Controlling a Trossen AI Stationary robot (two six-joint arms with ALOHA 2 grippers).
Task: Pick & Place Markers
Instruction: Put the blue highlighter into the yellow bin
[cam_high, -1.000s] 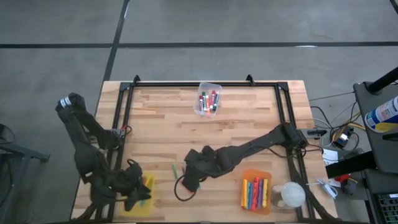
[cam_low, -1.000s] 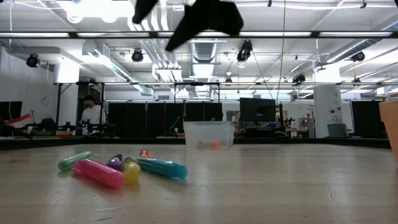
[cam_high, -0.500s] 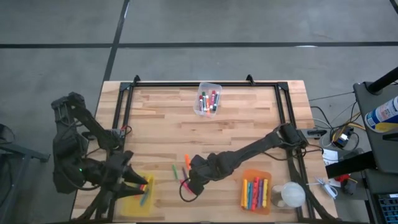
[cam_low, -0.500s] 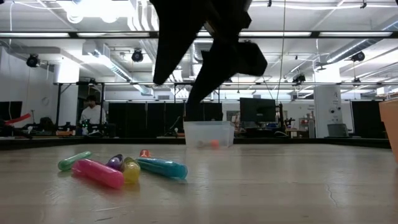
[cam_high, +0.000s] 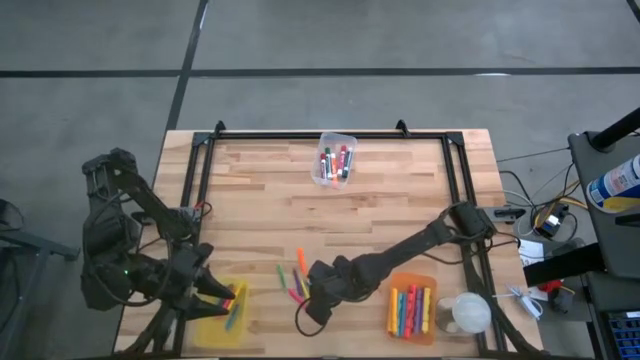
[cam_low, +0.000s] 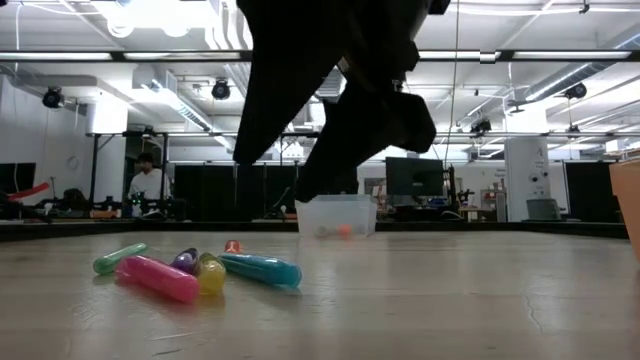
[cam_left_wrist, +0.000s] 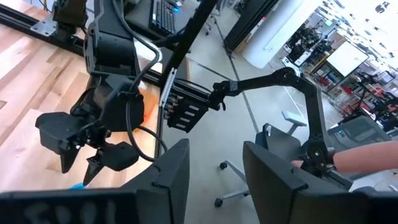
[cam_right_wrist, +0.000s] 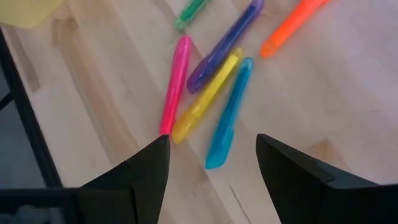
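On the wooden table (cam_high: 400, 205), a few loose markers (cam_high: 296, 280) left at 7 o'clock, under the right gripper (cam_high: 313, 312), fingers apart, empty.

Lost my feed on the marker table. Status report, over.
Right gripper open, jaws empty, low over loose markers. Left gripper open at yellow bin, nothing gripped. Nothing in the way.
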